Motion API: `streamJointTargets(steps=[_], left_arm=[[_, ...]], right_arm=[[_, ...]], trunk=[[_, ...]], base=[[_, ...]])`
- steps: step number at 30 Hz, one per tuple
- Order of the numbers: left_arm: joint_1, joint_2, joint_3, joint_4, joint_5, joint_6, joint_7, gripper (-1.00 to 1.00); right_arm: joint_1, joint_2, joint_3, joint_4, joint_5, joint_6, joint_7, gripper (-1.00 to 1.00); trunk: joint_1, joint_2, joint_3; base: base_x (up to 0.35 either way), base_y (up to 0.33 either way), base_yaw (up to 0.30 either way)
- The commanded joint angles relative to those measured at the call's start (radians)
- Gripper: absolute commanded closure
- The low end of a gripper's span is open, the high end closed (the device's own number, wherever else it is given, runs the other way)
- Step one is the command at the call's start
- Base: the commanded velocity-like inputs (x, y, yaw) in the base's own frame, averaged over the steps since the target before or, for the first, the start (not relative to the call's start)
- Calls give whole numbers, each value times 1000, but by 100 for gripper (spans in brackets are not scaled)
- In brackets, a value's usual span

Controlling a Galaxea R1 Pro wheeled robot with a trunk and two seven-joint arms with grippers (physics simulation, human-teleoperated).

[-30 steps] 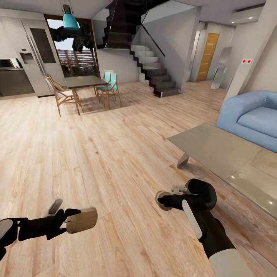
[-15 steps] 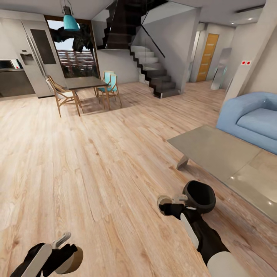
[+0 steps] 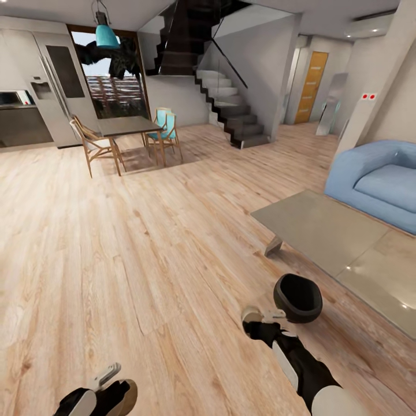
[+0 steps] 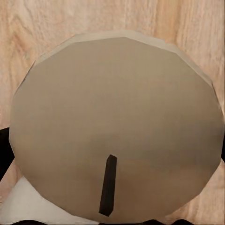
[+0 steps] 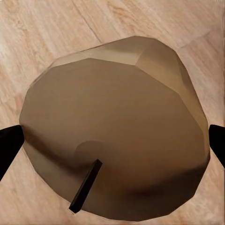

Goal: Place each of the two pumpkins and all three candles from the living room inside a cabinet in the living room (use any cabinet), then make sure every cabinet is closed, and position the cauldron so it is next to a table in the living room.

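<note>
Fingers of the left gripper [image 3: 118, 384] pinch a beige candle [image 3: 126, 394] at the lower left of the head view, low over the wood-plank floor [image 3: 144, 242], with one pale finger [image 3: 107, 372] showing above the candle's edge. Fingers of the right gripper [image 3: 260, 318], at lower centre right of the same frame, are closed around a second candle [image 3: 252, 315], of which only a small tan disc shows there. The left wrist view gives what the head camera cannot: the first candle's flat round top [image 4: 117, 122] seen face-on, with its short dark wick [image 4: 108, 185] and floor planks at the frame's corners. The right wrist view shows the second candle [image 5: 117, 136] from its wick end, browner in shade and tilted, with a dark fingertip [image 5: 9, 145] at the left edge of the frame and another at the right, pressed to its sides. The head view alone takes in the room: a black cauldron [image 3: 297, 297] stands on the floor just beside the right gripper, its wide mouth facing up, near the corner of the low grey coffee table at centre right. A blue sofa [image 3: 378, 182] sits behind that coffee table at the right edge. A dining table with chairs [image 3: 127, 136] is at upper left, and a dark staircase [image 3: 225, 98] rises at upper centre.
</note>
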Motion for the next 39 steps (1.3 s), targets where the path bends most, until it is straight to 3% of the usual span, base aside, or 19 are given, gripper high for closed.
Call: streamJointTargets(steps=[1,6,12,17,32,39], left_arm=[[-1,-7,-5,-1,-3,1,9,100],[0,-25,-4,5,-41,-5,9,100],[-7,-44,-9,125,-57,-137,9,100],[-18,-68,-12,157,-64,-175,9,100],[-19,-71,-11,170,-68,-186,9,100],[-19,-71,-12,170,-70,-244,9,100]], right_arm=[[0,0,1,24,-4,-30,-1,100],[-1,2,2,136,0,-135,-7,100],[0,1,2,164,0,-150,-7,100],[-1,1,2,165,2,-155,1,100],[-1,3,7,160,1,-157,3,100],[-1,3,7,159,2,-154,4,100]], trunk=[[-4,7,2],[-23,42,18],[-46,84,37],[-65,119,53],[-123,224,101],[-150,273,127]], base=[[0,0,0],[0,0,0],[0,0,0],[0,0,0],[0,0,10],[-194,0,217]])
